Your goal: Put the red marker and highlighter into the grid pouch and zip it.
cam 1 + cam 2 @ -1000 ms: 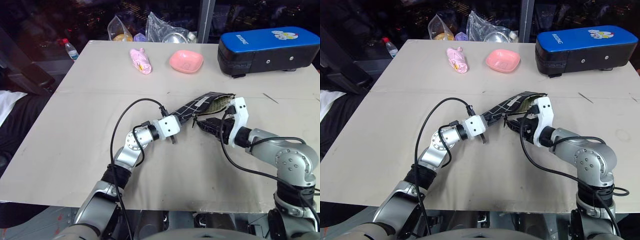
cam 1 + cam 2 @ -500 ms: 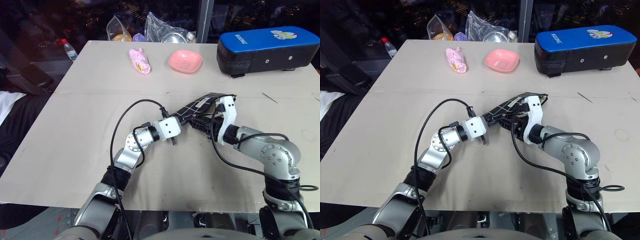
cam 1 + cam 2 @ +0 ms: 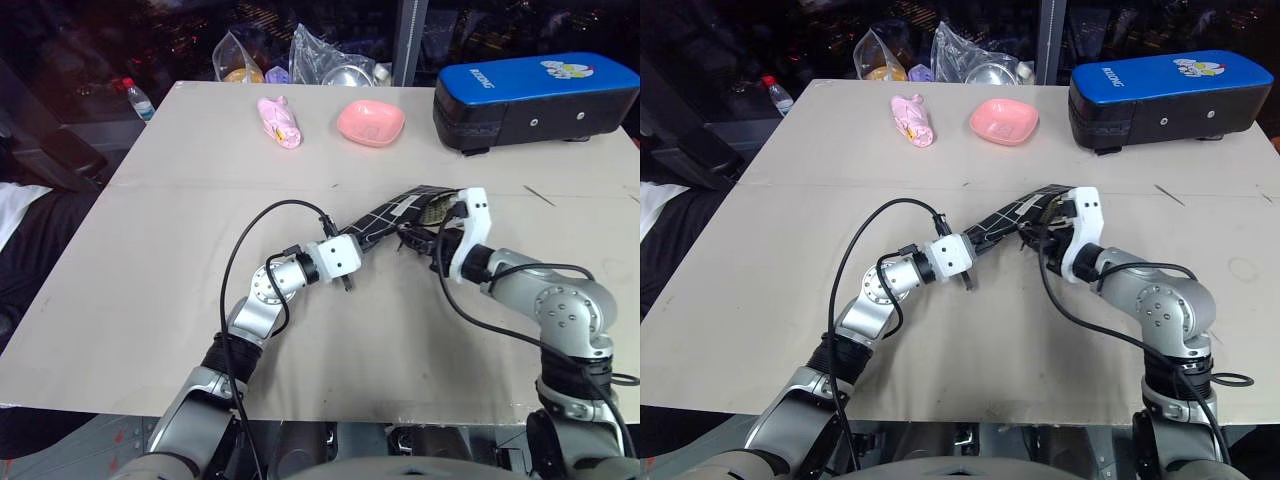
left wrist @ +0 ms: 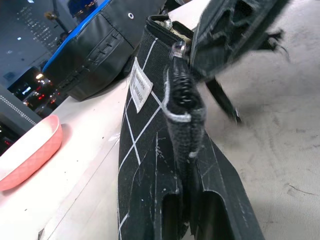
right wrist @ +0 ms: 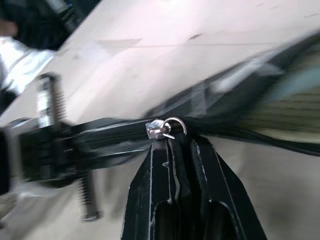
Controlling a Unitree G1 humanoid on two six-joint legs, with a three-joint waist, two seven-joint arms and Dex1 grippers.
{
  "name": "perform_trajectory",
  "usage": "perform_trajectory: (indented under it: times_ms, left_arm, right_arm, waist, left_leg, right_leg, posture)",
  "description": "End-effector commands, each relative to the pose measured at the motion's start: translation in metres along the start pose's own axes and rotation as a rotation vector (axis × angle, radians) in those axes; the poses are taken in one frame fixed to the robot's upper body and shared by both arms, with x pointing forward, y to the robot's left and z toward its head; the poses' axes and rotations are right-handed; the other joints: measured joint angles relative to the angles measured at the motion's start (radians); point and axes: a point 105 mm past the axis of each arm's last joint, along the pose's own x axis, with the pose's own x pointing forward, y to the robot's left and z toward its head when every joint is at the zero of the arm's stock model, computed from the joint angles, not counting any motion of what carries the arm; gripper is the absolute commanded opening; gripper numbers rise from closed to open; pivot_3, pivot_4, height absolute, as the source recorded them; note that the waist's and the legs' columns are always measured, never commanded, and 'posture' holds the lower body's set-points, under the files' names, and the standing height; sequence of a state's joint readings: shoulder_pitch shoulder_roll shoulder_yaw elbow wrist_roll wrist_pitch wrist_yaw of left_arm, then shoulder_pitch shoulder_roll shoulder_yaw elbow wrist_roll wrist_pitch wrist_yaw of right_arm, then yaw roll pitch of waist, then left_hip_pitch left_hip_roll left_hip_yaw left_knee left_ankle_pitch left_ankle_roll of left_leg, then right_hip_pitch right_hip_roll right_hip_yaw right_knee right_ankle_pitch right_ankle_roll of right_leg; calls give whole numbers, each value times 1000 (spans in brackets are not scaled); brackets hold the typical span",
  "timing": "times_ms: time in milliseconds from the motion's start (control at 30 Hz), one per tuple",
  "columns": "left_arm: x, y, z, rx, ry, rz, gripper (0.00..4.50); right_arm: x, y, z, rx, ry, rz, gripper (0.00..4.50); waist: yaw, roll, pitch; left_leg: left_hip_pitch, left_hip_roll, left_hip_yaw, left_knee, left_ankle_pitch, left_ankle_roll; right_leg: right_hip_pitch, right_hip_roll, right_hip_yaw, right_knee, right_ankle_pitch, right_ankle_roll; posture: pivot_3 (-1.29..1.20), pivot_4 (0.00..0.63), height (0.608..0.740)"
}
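The grid pouch (image 3: 392, 212), black with thin white lines and a small white label (image 4: 140, 85), hangs just above the table between both arms. My left gripper (image 3: 362, 238) is shut on its near end, the fabric pinched between the fingers (image 4: 165, 216). My right gripper (image 5: 180, 146) is shut on the black zipper pull, right behind the metal slider ring (image 5: 169, 127), about midway along the zip. The pouch's far end gapes, showing an olive lining (image 3: 436, 210). The red marker and the highlighter are hidden.
A big blue-and-black case (image 3: 535, 95) stands at the table's back right. A pink dish (image 3: 371, 121) and a pink wrapped item (image 3: 280, 120) lie at the back middle, with plastic bags (image 3: 330, 58) and a bottle (image 3: 140, 97) beyond the far edge.
My right gripper went from open to shut on the zipper pull, first reaching in toward the pouch, then shifting back to the right. The left gripper kept still with the pouch.
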State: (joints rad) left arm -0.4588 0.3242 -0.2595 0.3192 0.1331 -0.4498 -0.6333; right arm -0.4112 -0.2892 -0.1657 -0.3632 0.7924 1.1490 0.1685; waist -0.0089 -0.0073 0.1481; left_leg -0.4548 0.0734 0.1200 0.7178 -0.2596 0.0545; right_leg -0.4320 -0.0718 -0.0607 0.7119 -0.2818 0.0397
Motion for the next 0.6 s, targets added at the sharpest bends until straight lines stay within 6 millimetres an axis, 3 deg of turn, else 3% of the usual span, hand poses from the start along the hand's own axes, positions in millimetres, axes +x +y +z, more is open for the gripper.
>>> perform_trajectory:
  times_ms: [33,300,433,567,600]
  left_arm:
    - [-4,6,3,23,-12,27,0]
    - [-8,8,-2,25,1,39,0]
    - [-10,9,-4,29,10,45,0]
    - [-13,12,-6,34,21,56,0]
    - [-15,11,-7,27,25,48,0]
  right_arm:
    - [-17,-32,23,-13,-106,-144,107]
    - [-58,-119,53,8,-262,-594,107]
    - [-56,-122,50,12,-253,-603,107]
    - [-46,-98,37,-41,-156,-422,107]
    - [-46,-93,34,-78,-136,-386,504]
  waist:
    - [0,0,0]
    - [0,0,0]
    - [-3,0,0]
    - [-1,0,0]
    - [-1,0,0]
  left_leg:
    - [0,0,0,0,0,0]
    - [0,0,1,0,0,0]
    - [0,0,1,-1,0,-1]
    - [0,0,2,-1,0,-1]
    - [0,0,1,-2,0,-1]
  right_leg:
    - [0,0,0,0,0,0]
    - [0,0,0,0,0,0]
    - [-1,0,1,0,0,0]
    - [-1,0,1,0,0,0]
    - [-1,0,1,0,0,0]
  posture:
    - [0,150,688]
    - [0,150,688]
    - [0,150,688]
    - [0,150,688]
    - [0,150,688]
